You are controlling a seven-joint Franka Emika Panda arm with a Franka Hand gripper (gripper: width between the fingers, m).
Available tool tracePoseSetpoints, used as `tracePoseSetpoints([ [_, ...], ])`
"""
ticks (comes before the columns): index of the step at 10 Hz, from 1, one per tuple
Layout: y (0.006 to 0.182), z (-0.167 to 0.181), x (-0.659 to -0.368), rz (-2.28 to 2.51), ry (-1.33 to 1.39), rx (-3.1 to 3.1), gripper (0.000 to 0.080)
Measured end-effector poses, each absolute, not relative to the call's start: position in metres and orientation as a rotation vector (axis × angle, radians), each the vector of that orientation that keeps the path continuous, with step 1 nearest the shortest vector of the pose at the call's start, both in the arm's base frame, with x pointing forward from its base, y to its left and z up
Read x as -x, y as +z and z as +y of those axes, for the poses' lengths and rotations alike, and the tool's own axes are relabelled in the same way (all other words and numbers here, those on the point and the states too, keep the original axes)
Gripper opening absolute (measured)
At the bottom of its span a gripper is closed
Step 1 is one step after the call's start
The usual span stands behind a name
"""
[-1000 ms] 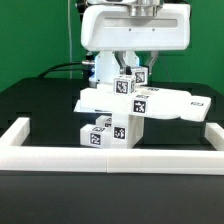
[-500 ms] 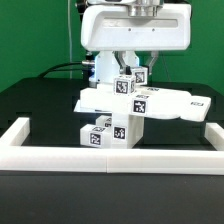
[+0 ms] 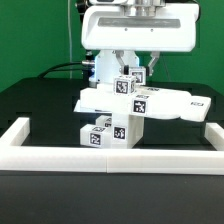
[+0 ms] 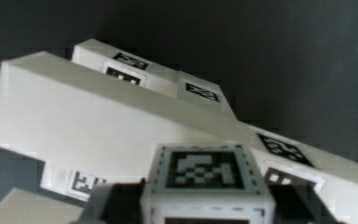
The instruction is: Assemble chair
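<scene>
On the black table [image 3: 40, 100], from the exterior view's left to its right:

- Border rail [image 3: 110, 152]: long, low and white, running across the front with short returns at both ends.
- Chair [image 3: 120, 105]: matte white tagged pieces, partly joined and standing just behind the rail near the centre. Blocky tagged pieces at the base [image 3: 105, 133] carry a flat slab [image 3: 165, 103] that extends toward the exterior view's right.
- Tagged block [image 3: 130, 82]: small and white, at the top of the stack. In the wrist view [image 4: 202, 180] it sits between the fingers, above the slab [image 4: 87, 110].
- Gripper [image 3: 131, 72]: directly over the chair, fingers closed on the tagged block.
</scene>
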State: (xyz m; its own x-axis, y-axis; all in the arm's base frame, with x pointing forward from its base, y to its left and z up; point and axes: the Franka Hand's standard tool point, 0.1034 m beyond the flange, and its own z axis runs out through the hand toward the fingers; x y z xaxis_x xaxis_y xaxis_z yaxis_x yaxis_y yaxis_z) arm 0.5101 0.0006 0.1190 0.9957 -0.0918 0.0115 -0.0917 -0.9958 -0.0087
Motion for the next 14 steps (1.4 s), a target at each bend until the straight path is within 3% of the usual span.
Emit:
tracePoseSetpoints([
  [14, 0.1188, 0.0084, -0.5102, 1.329, -0.002, 2.811, 0.0288],
])
